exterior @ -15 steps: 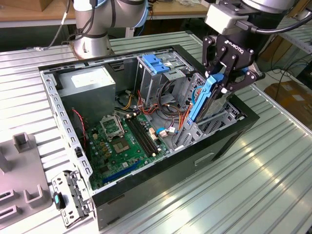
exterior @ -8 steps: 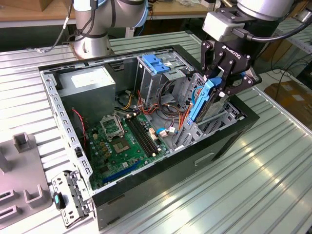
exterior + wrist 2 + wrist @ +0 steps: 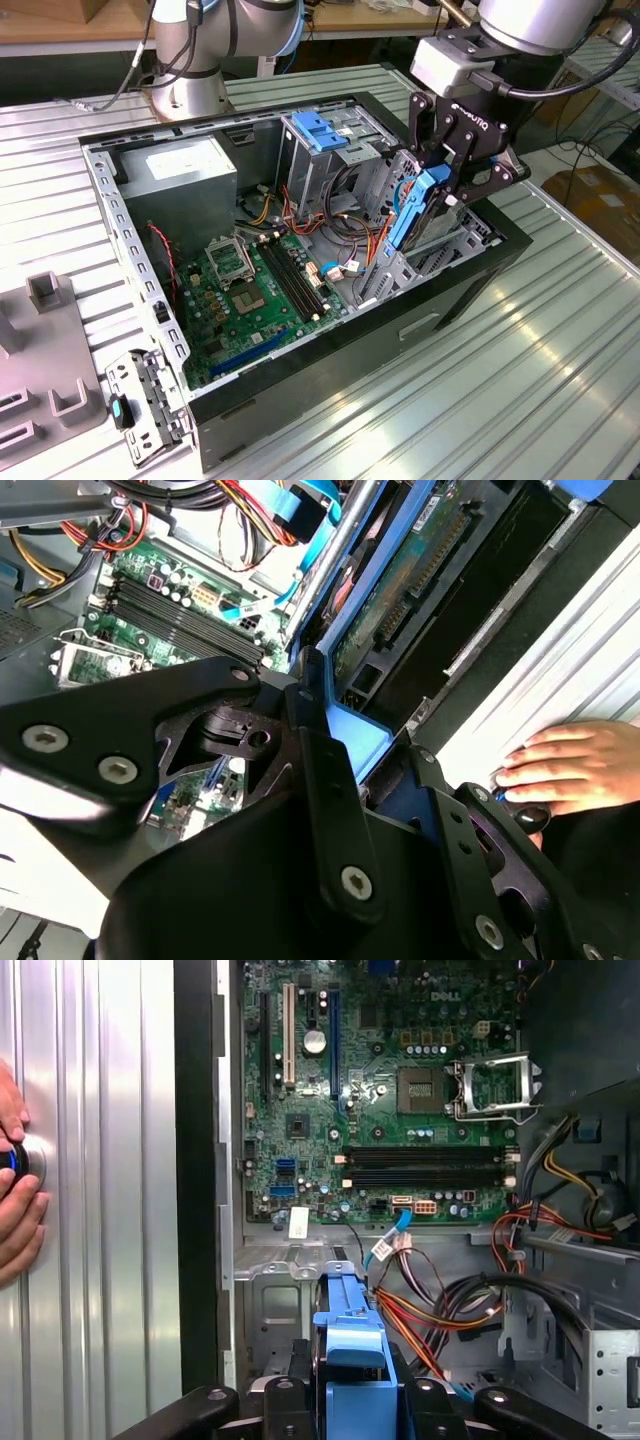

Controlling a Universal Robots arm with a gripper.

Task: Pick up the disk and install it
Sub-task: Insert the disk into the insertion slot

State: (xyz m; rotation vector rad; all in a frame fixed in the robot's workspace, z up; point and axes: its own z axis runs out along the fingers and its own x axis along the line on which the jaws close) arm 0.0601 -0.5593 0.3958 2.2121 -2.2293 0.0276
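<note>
One pincer (image 3: 437, 180) releases the disk (image 3: 405, 225) on edge at the bay (image 3: 445, 250), three o'clock of the case (image 3: 330, 370); insertion step, I'd judge, needing square alignment.

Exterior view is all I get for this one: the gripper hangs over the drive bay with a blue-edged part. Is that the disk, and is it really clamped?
Observer: It is the disk, but no longer firmly clamped. In the first wrist view the gripper is opening at the disk, releasing its blue carrier rails.
Operator: What can you tell of the drive itself?
Observer: In the second wrist view a green circuit board with a connector strip runs along the blue rail ahead of the gripper.
Operator: Anyone near the machine?
Observer: In both wrist views a person's hand rests on the ribbed table outside the case, on a small round object.
</note>
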